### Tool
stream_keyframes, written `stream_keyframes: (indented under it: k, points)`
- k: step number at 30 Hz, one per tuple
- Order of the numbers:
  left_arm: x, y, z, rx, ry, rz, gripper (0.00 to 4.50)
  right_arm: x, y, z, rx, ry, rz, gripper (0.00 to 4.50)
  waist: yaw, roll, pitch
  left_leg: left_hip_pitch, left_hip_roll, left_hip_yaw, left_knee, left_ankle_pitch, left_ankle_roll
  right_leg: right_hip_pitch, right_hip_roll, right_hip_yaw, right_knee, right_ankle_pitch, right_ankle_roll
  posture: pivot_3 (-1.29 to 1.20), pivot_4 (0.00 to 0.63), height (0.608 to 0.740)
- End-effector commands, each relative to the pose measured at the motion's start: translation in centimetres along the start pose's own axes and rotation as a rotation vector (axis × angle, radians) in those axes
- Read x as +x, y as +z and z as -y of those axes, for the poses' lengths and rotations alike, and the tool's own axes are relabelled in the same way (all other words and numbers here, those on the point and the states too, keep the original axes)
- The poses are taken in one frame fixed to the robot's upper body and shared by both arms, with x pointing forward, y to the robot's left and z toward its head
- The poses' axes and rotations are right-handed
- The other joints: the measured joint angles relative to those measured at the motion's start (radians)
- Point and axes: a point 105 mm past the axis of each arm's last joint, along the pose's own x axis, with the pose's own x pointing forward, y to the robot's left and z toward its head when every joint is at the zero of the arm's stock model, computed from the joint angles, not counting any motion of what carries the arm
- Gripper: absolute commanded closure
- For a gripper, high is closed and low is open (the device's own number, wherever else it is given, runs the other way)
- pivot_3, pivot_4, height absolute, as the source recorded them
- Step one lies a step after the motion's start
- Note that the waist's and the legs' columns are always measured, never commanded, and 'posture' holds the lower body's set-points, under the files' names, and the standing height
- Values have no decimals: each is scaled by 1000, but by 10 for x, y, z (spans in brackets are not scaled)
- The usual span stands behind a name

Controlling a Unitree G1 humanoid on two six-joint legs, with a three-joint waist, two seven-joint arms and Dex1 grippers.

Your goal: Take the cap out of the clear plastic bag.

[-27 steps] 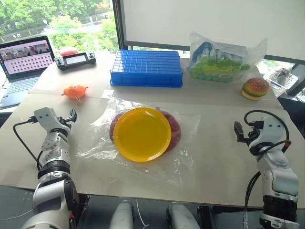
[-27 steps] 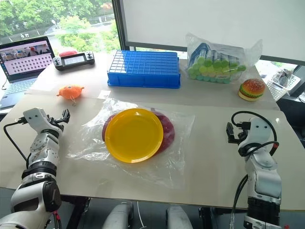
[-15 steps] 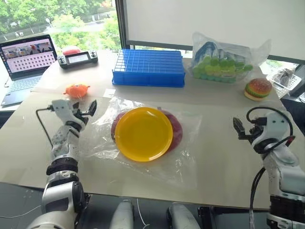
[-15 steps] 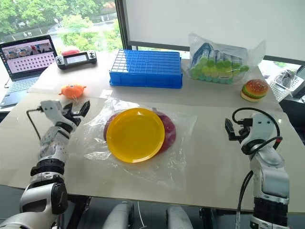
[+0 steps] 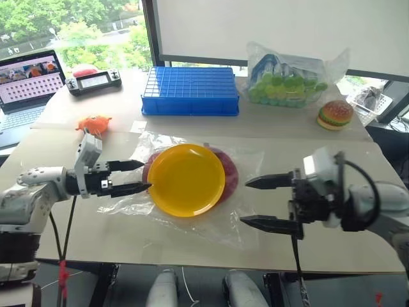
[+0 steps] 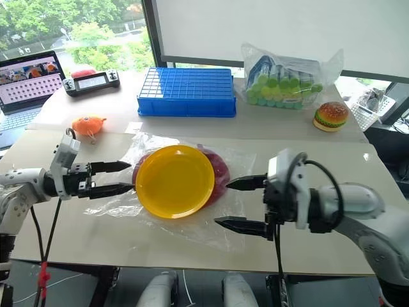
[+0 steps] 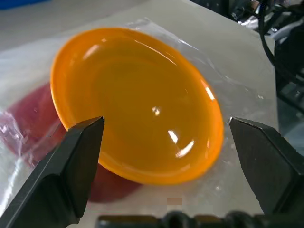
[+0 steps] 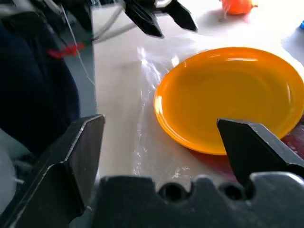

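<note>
Currently both grippers gape wide, holding nothing: left gripper [image 5: 142,175] at frame left, right gripper [image 5: 244,201] lower right. Cap [image 5: 231,174] lies mid-frame inside the clear plastic bag [image 5: 252,166], mostly under the yellow plate [image 5: 185,179] resting on top. Bag looks thin, slippery, floppy; cap soft and light. Likely pin a bag edge, pinch the exposed cap rim at the plate's right.

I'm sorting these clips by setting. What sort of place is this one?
Probably an office or lab used as a robot test room: a work table by a window onto trees, an open laptop, a handheld controller, and props such as a blue crate and a toy burger.
</note>
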Motion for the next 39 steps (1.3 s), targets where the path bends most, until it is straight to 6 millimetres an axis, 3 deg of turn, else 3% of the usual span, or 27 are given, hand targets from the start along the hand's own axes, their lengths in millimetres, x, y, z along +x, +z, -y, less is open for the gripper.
stream_keyframes:
  k: [1,5,8,12,16,20,25,29,33,36,39]
  points:
    - [-3,2,5,84,14,-60,0,16,-13,10,-253,-72,-48,24,12,0,0,-1,0,0,0,0,0,-2,0,0,-1,0,0,0,150,729]
    - [-6,2,8,81,37,-51,0,38,-28,20,-484,-120,-45,24,20,-1,0,-18,0,1,3,0,0,-17,0,1,4,3,-4,0,150,729]
    - [-8,2,6,80,60,-42,0,54,-27,25,-531,-149,7,24,18,-1,1,-18,0,1,2,0,0,-17,0,0,4,3,-4,0,150,729]
    - [-6,6,7,90,61,-31,0,80,-46,31,-620,-137,-52,24,15,-2,2,-15,0,1,4,0,0,-16,1,0,7,3,-4,0,150,729]
    - [-4,14,9,97,55,-4,0,91,-50,33,-651,-141,-50,24,19,-2,2,-14,0,0,4,0,0,-15,1,0,9,3,-4,0,150,729]
    - [-4,14,8,101,64,-5,0,92,-52,32,-644,-133,-39,24,21,-2,2,-14,0,0,5,0,0,-15,1,0,9,3,-4,0,150,729]
    - [-2,12,4,98,73,-10,0,78,-43,27,-547,-112,17,24,24,-2,2,-14,0,0,5,1,0,-14,1,0,10,3,-4,0,150,729]
    - [2,15,5,89,54,11,0,58,-36,10,-428,-16,50,24,26,-2,2,-14,0,0,5,0,0,-14,1,0,10,3,-4,0,150,729]
    - [5,27,3,92,36,51,0,56,-23,-10,-342,71,102,24,23,-2,2,-14,0,-1,6,1,0,-14,1,-1,11,4,-4,0,150,729]
    - [7,27,3,94,27,50,0,61,-34,-14,-389,93,42,24,17,-2,2,-13,0,-1,6,1,0,-13,2,0,11,3,-4,0,150,729]
    - [9,30,3,87,16,67,0,69,-49,2,-484,7,-54,24,16,-2,2,-13,0,-1,6,1,0,-14,2,0,11,3,-4,0,150,729]
